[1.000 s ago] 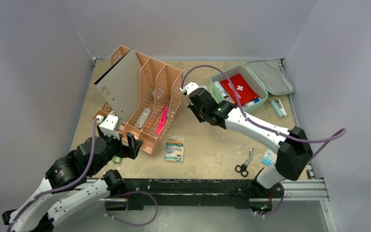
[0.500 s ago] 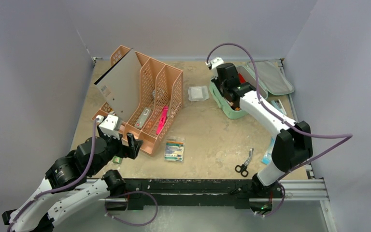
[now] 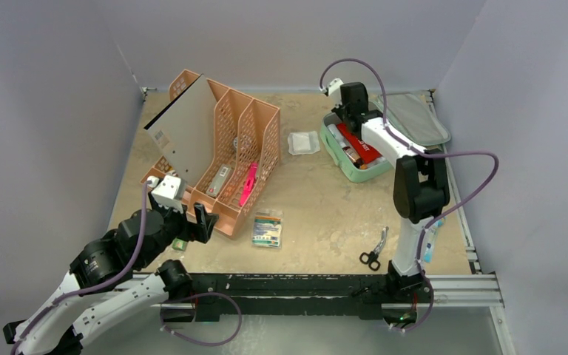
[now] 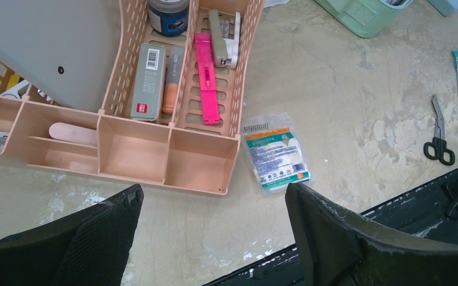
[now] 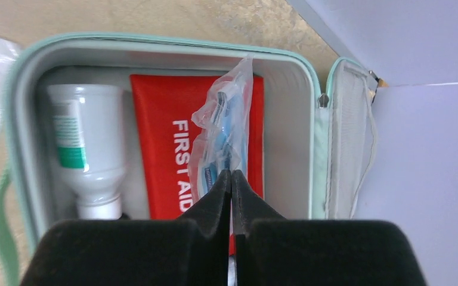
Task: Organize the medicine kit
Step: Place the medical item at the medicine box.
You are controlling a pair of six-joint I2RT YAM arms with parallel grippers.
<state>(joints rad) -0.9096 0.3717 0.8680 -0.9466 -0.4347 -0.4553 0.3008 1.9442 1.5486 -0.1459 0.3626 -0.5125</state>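
While the right fingers pinch a clear packet upright above the open medicine kit, the limp film could snag the kit's rim or flop outside if released high. Inside the kit, a red pouch and white bottle leave little room. The side wall hems the kit's right; bare surface lies to its left. Further left of the kit, the left fingers gape wide, empty.

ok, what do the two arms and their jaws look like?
The left arm and right arm both have white tubular links with bulky black joint housings. A purple cable loops along each. A small white camera block sits at each wrist. The jaws are matte black with a fine textured face. No markings readable.
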